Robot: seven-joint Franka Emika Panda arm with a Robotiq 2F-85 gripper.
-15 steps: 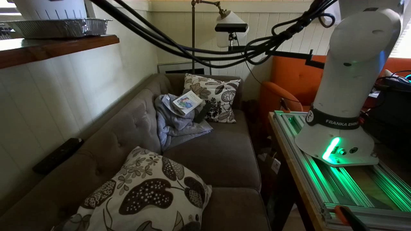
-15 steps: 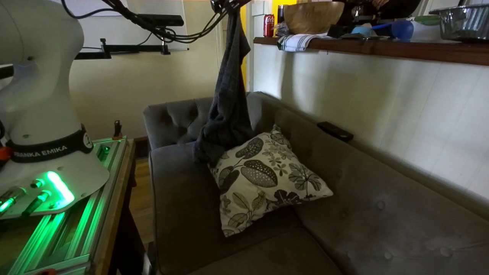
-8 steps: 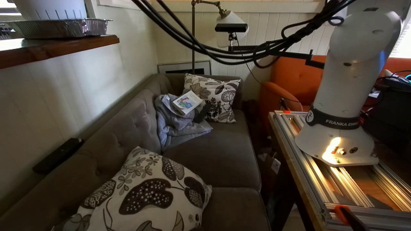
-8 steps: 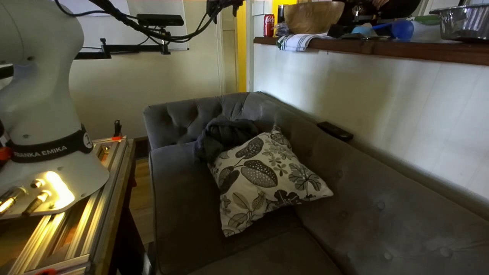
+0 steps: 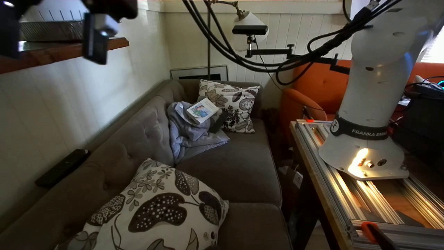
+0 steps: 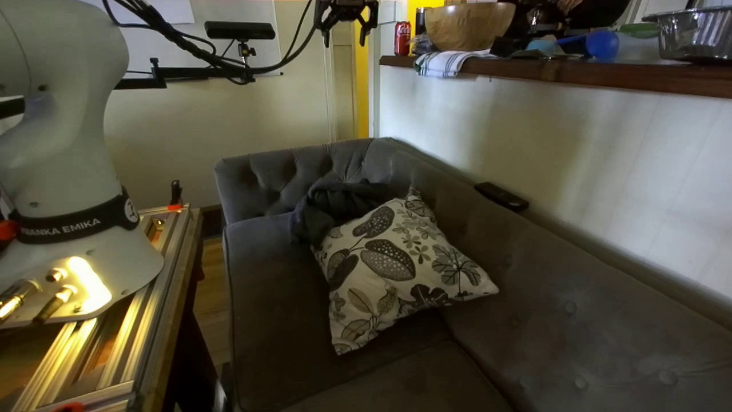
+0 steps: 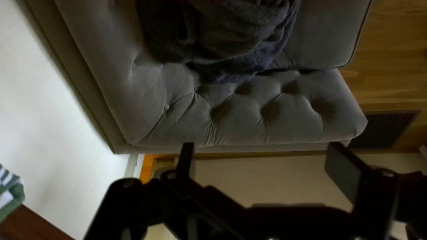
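The gripper (image 6: 345,39) hangs, jaws apart; the dark blanket (image 6: 333,203) lies near a corner of the sofa (image 6: 269,292), beside the cushion (image 6: 400,272).

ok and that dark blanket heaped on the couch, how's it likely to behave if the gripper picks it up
Likely floppy: the dark blanket lies in loose folds, so it would probably droop from a grip. Its fuzzy-looking surface in the wrist view suggests it shouldn't be slippery. It may drag on the patterned pillow, which seems to lie against it.
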